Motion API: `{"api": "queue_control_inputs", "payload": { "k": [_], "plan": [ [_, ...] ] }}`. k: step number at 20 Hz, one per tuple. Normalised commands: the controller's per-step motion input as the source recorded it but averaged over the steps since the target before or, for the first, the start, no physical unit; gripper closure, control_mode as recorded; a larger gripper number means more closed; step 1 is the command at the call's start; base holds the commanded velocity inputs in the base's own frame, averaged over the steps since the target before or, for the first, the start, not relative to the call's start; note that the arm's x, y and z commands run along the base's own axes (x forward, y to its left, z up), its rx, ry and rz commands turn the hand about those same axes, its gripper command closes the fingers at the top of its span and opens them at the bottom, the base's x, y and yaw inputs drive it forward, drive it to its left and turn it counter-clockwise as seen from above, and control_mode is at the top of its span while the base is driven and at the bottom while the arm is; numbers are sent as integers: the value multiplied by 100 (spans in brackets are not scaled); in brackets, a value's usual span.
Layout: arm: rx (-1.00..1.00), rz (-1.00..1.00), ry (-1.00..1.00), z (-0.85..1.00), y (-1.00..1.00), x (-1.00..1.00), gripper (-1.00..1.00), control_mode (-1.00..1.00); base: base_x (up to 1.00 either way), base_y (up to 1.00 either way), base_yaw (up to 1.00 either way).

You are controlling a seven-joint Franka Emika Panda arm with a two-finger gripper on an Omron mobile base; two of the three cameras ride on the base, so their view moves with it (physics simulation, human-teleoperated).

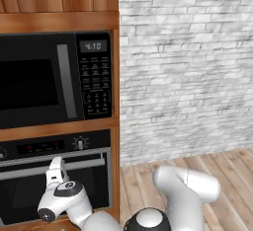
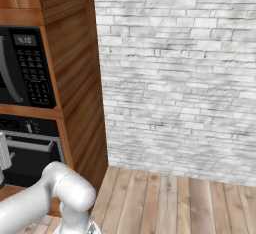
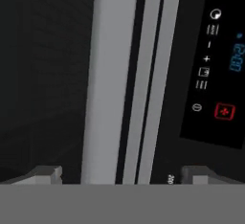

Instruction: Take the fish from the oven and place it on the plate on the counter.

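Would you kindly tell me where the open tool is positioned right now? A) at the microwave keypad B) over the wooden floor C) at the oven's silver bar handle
C: the tool faces the oven's silver bar handle, which runs between its spread fingertips.

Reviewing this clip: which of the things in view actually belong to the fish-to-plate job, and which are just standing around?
Part of the job:
- oven, door closed
- oven handle, running between the open fingertips
- gripper, open at the handle

Standing around:
- microwave above the oven
- wooden cabinet housing both
- brick wall
- plank floor
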Motion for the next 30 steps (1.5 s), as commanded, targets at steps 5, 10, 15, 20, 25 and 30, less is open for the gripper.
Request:
{"api": "queue_control_inputs", "payload": {
  "k": [5,10,15,20,25,30],
  "plan": [
    [-5,5,4,-51,12,15,-100,-100,0,0,0],
    [0,7,-6,-37,12,18,-100,-100,0,0,0],
    [0,6,-6,-31,13,25,-100,-100,0,0,0],
    [0,1,-6,-1,0,23,-100,-100,0,0,0],
    [0,0,0,0,0,43,-100,-100,0,0,0],
    [0,0,0,0,0,52,-100,-100,0,0,0]
  ]
}}
